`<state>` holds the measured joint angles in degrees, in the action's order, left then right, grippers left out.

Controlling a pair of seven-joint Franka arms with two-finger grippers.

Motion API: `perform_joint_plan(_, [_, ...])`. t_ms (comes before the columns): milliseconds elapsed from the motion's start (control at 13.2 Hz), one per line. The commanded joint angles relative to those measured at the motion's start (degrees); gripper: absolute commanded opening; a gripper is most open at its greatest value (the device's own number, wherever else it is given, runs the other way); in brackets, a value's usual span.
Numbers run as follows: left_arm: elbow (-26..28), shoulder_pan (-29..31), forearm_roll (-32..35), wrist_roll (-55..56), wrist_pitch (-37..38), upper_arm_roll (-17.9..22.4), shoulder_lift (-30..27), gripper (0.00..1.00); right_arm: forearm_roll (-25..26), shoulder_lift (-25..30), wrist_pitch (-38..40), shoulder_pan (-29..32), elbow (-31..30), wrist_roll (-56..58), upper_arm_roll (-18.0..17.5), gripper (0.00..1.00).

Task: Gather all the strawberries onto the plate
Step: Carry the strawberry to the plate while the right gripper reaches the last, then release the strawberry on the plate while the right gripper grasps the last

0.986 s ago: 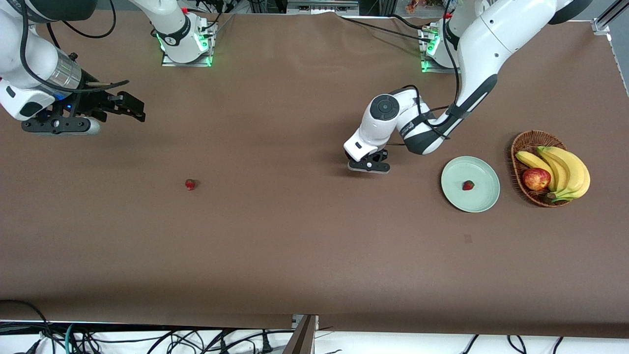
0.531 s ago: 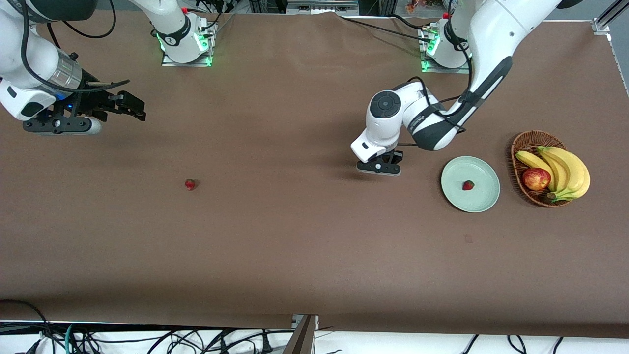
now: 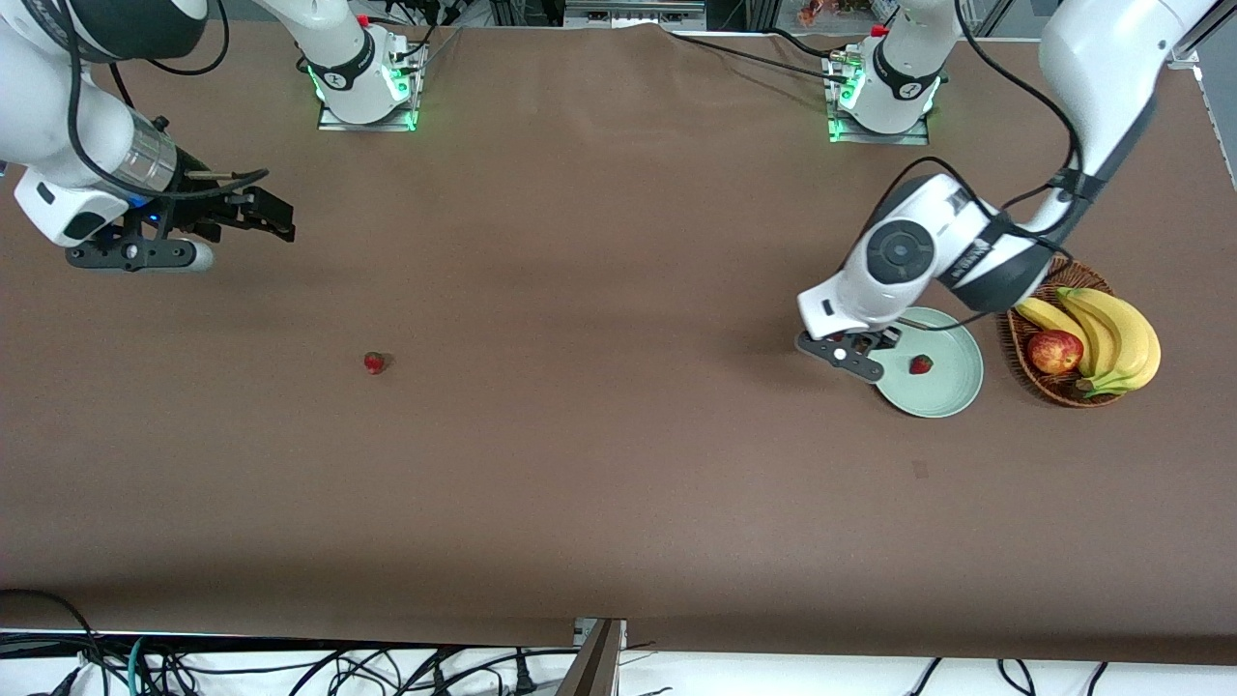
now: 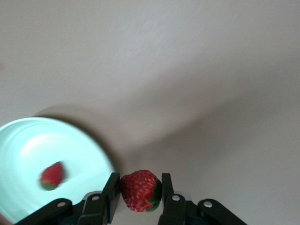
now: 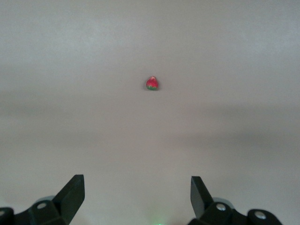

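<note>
My left gripper [image 3: 863, 345] is shut on a strawberry [image 4: 139, 190] and holds it in the air over the edge of the mint-green plate [image 3: 952, 389] that faces the right arm's end. A second strawberry [image 3: 921, 364] lies in the plate; the left wrist view shows both that berry [image 4: 52, 175] and the plate [image 4: 28, 145]. A third strawberry [image 3: 374, 362] lies on the brown table toward the right arm's end, also seen in the right wrist view [image 5: 152, 83]. My right gripper [image 3: 253, 215] is open and empty, waiting above the table near its own end.
A brown wicker basket [image 3: 1039, 274] with bananas [image 3: 1111, 333] and a red apple [image 3: 1054, 351] stands beside the plate at the left arm's end. Cables hang along the table edge nearest the front camera.
My left gripper has carried its strawberry from mid-table toward the left arm's end, reaching the plate's edge. The right gripper shifted only slightly.
</note>
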<state>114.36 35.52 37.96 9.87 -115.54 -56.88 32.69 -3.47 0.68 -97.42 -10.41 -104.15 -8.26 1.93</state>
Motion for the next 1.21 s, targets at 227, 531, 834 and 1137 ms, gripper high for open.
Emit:
perform_joint_plan(227, [2.27, 15.0, -1.04, -22.24, 4.01, -1.3, 0.18, 0.17, 0.31, -6.79, -26.11, 0.57, -16.61, 1.85, -0.35, 1.0])
perform_joint_plan(531, [2.63, 15.46, -0.69, -22.79, 3.66, -1.13, 1.15, 0.99, 0.31, -17.62, -38.43, -0.22, -16.7, 2.9, -1.83, 1.0])
perform_joint_plan(834, [2.63, 15.46, -0.95, -22.52, 3.74, -1.3, 1.06, 1.0, 0.31, -25.19, -48.28, -0.05, -16.7, 5.8, -1.84, 1.0])
perform_joint_plan(1137, [2.54, 15.37, -1.13, -22.44, 3.74, -1.3, 1.15, 1.0, 0.22, -26.6, -48.56, 0.48, -16.7, 8.53, -1.75, 0.94])
